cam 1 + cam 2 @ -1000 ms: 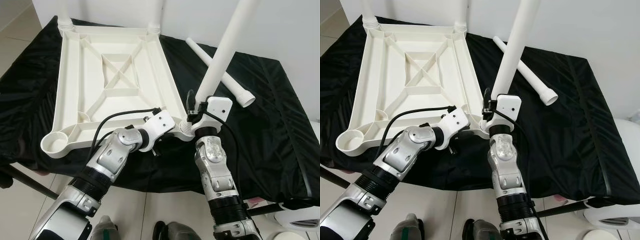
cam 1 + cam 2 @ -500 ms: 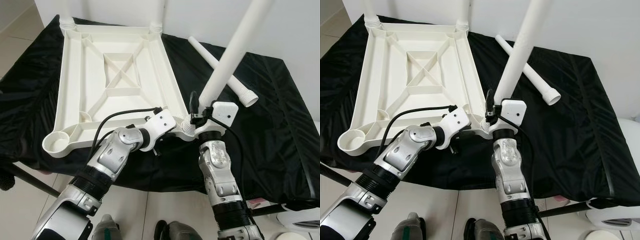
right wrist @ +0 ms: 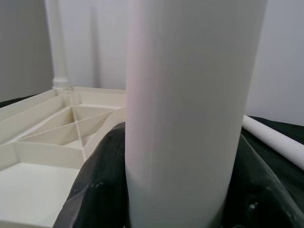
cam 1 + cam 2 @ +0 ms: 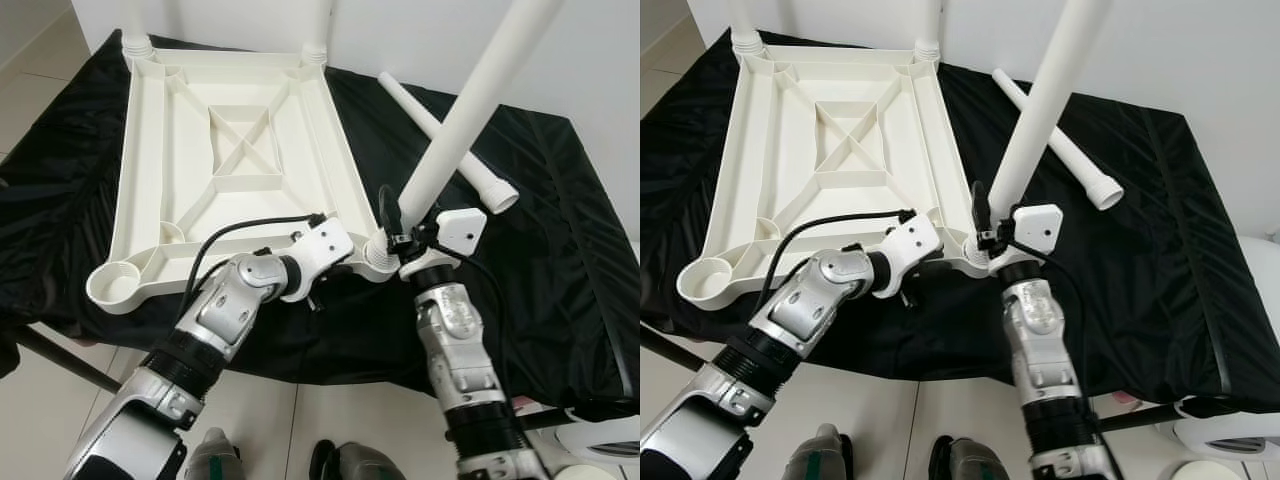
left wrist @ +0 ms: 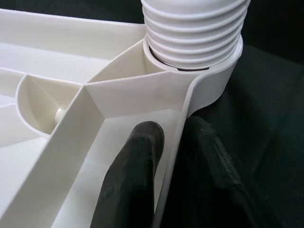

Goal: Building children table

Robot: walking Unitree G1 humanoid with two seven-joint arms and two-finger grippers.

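The white tabletop [image 4: 135, 180] lies upside down on a black cloth. My left gripper [image 5: 173, 130] is shut on its near rim, one finger [image 5: 137, 161] inside and one outside, next to the near right corner socket [image 4: 378, 262]. A white leg [image 4: 470, 110] has its threaded end [image 5: 194, 33] in that socket and leans to the right. My right gripper [image 4: 405, 235] is shut on this leg just above the socket. Two more legs [image 4: 318, 30] stand in the far corners. The near left socket [image 4: 112, 285] holds nothing.
A loose leg [image 4: 485, 180] lies on the cloth [image 4: 540, 250] behind the held leg. A white wall runs close behind the table. Tiled floor lies in front of the near edge, with a dark rod [image 4: 50, 355] at left and a white appliance [image 4: 600, 440] at right.
My right gripper has shifted to the right with the leg, which now leans further right. The left gripper keeps its hold on the rim.
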